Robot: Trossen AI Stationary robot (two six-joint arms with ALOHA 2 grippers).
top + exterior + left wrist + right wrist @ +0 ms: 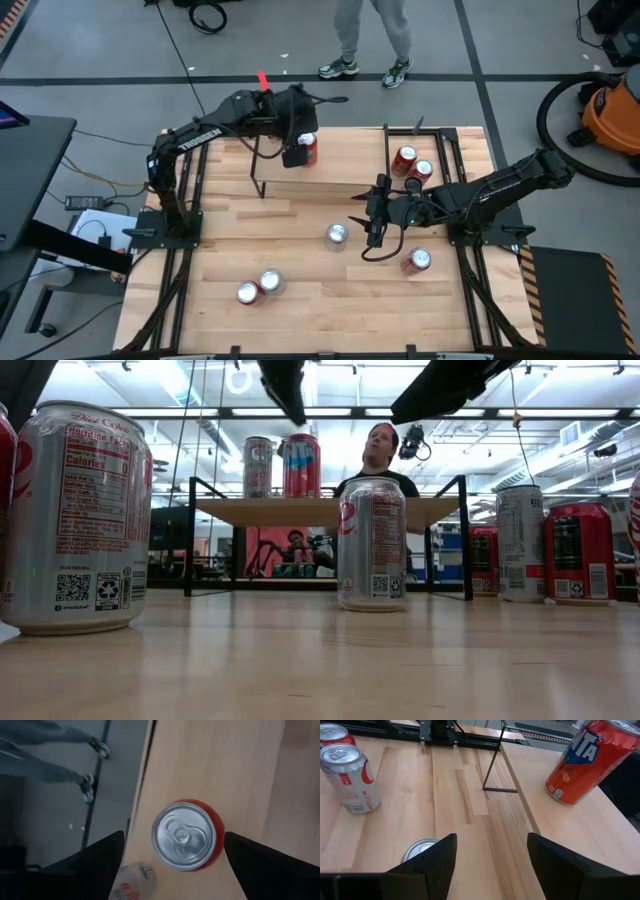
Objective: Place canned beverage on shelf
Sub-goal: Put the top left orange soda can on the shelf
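The shelf (340, 180) stands at the table's far middle. A red can (309, 148) stands upright on its board (320, 511). In the low view a silver can (258, 466) shows just left of the red can (300, 464). My left gripper (296, 152) hovers open above the red can (187, 836), one finger on either side and clear of it. My right gripper (373, 216) waits open over the table just in front of the shelf's right part, and nothing lies between its fingers (492, 840). A silver can (336, 234) stands just on its near side.
Two red cans (411, 163) stand at the far right, and one more (416, 261) stands near my right arm. A red can and a silver can are at the near left. A person (372, 40) stands beyond the table's far edge.
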